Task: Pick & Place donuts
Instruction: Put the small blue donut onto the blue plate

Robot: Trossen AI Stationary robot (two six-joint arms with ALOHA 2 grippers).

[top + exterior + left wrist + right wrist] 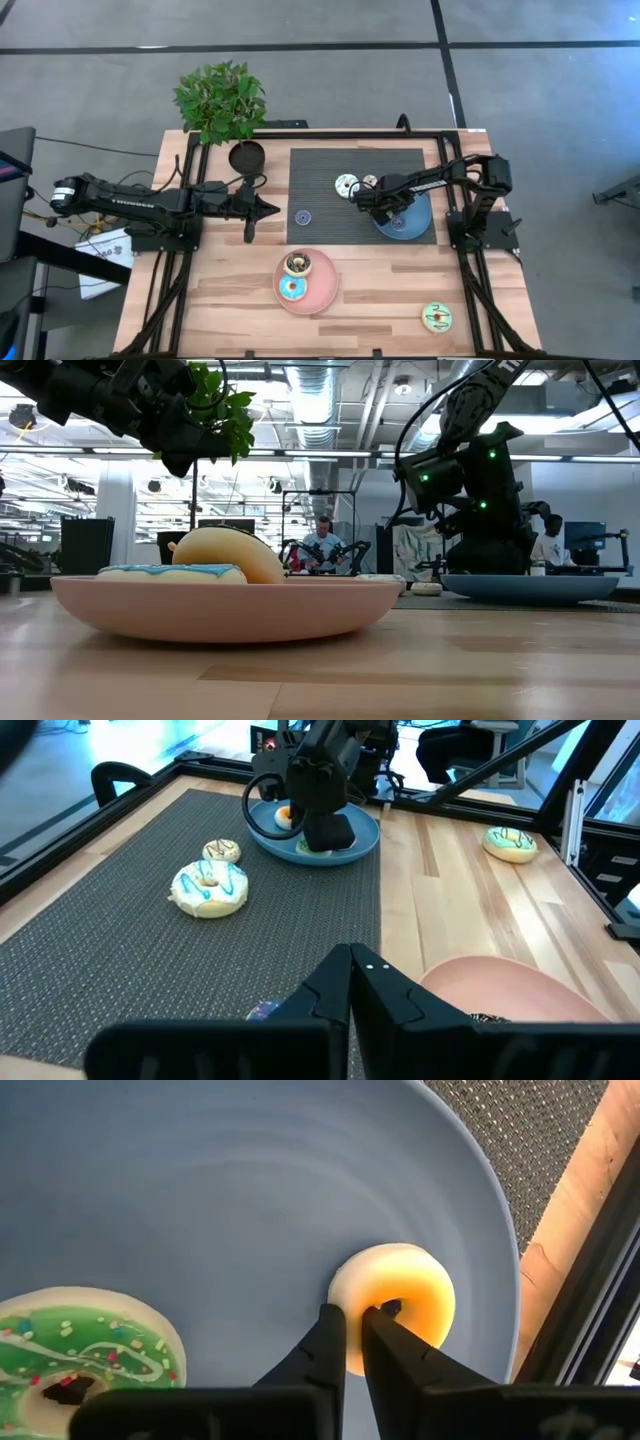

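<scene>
in the high view the right arm covers part of the blue plate [418,222], so what lies on it shows better from the wrist cameras. a small purple ring [303,214] on the dark mat [320,190] is too tiny to read in detail.

the right pincer [352,1332] is down over the blue plate, its fingers [328,1342] nearly together with only a thin gap, tips touching the edge of a small cream donut [397,1302] lying flat on the plate; whether it is truly pinched cannot be told. a green frosted donut [78,1360] lies flat beside it, cut off by the picture's edge.

the left pincer [268,209] hangs closed and empty over the table's left part, near the mat's left edge.

on the mat lie a white donut with blue stripes [346,185] and a tiny cream one [369,181], holes up. the pink plate [322,290] at the near middle carries a dark-topped donut [298,264] and a blue frosted donut [292,289]. a green-yellow donut [436,317] lies alone on bare wood at the near right.
</scene>
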